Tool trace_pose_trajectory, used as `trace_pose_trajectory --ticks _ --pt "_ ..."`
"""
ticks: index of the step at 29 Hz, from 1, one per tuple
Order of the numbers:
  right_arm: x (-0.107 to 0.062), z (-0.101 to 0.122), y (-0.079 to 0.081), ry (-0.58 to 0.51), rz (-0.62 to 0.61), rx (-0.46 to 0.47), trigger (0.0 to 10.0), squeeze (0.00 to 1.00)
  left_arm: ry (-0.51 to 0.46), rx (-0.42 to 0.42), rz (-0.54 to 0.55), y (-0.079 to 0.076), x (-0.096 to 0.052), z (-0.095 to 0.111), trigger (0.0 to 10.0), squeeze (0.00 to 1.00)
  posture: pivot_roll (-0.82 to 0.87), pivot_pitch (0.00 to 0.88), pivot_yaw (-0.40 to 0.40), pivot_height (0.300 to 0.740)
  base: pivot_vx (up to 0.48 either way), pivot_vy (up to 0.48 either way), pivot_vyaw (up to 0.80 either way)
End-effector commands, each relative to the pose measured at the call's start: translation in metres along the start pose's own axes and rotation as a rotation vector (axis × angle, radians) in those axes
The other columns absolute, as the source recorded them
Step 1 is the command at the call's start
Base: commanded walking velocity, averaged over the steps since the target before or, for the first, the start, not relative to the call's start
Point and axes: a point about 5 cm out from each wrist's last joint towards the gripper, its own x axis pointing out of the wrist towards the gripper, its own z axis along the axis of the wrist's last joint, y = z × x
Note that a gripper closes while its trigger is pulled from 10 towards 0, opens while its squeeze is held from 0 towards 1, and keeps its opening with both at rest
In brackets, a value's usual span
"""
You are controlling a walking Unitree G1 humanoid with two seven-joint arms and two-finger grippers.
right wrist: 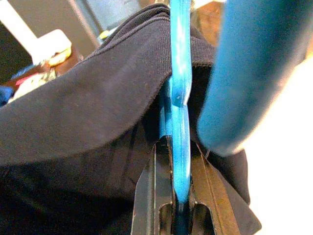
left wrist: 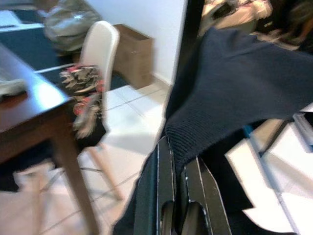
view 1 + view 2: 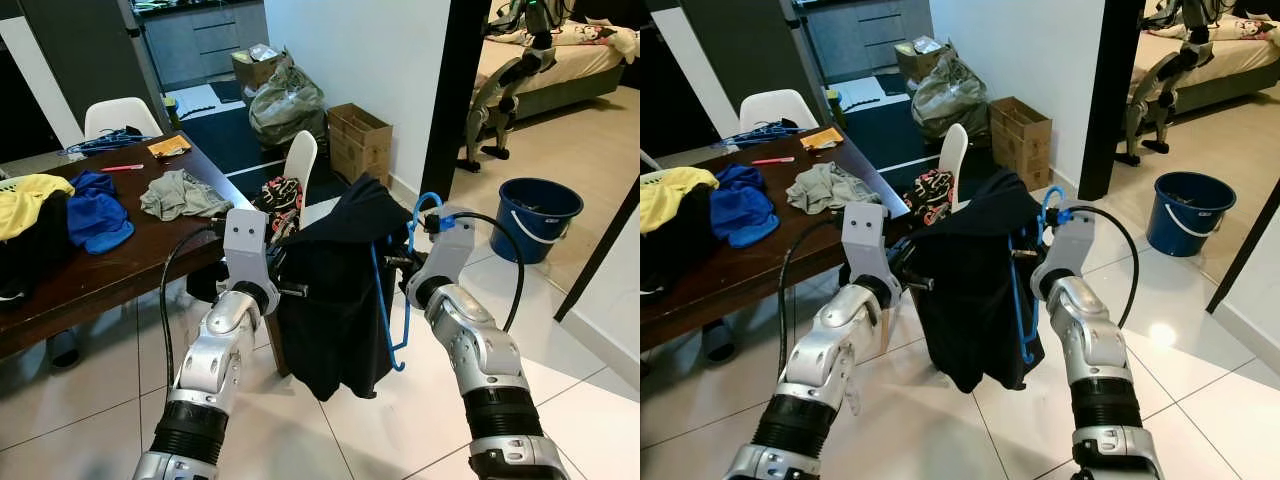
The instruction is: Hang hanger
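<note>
A dark navy garment (image 3: 340, 290) hangs on a blue plastic hanger (image 3: 384, 300) in front of me, held up between both arms. The hanger's hook (image 3: 425, 205) rises beside my right wrist. My left gripper (image 2: 178, 200) is shut on a ribbed edge of the garment (image 2: 230, 88), at its left side. In the right wrist view, my right gripper (image 1: 178, 200) is shut on the hanger's blue bar (image 1: 180, 98), with the dark cloth draped just behind it. From the head views the cloth hides most of both grippers' fingers.
A dark wooden table (image 3: 120, 265) with scattered clothes stands at my left. A white chair (image 3: 300, 160) with patterned cloth sits at its corner. Beyond are a cardboard box (image 3: 358, 140), a black door frame (image 3: 455, 90) and a blue bucket (image 3: 538, 215). White tiled floor lies ahead.
</note>
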Motion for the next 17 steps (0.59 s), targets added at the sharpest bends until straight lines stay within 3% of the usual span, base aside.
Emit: trace_pose_trajectory --ticks 1,4,9,17 --pt "0.003 0.017 0.003 -0.096 -0.014 0.010 10.0 0.00 -0.005 -0.038 -0.032 -0.008 -0.001 0.004 10.0 0.00 0.00 0.000 0.079 0.740 0.000 0.000 0.00" --pt "0.003 0.022 0.002 -0.120 -0.027 0.014 10.0 0.00 0.006 -0.071 -0.056 -0.017 -0.002 0.002 10.0 0.00 0.00 0.000 0.079 0.740 0.000 0.000 0.00" --pt "0.003 0.023 0.002 -0.124 -0.029 0.014 10.0 0.00 0.008 -0.077 -0.060 -0.019 -0.002 0.001 10.0 0.00 0.00 0.000 0.079 0.740 0.000 0.000 0.00" --pt "0.004 0.027 0.001 -0.138 -0.032 0.020 10.0 0.00 0.044 -0.036 -0.030 -0.018 -0.005 -0.010 10.0 0.00 -0.02 0.000 0.076 0.740 0.000 0.000 0.00"
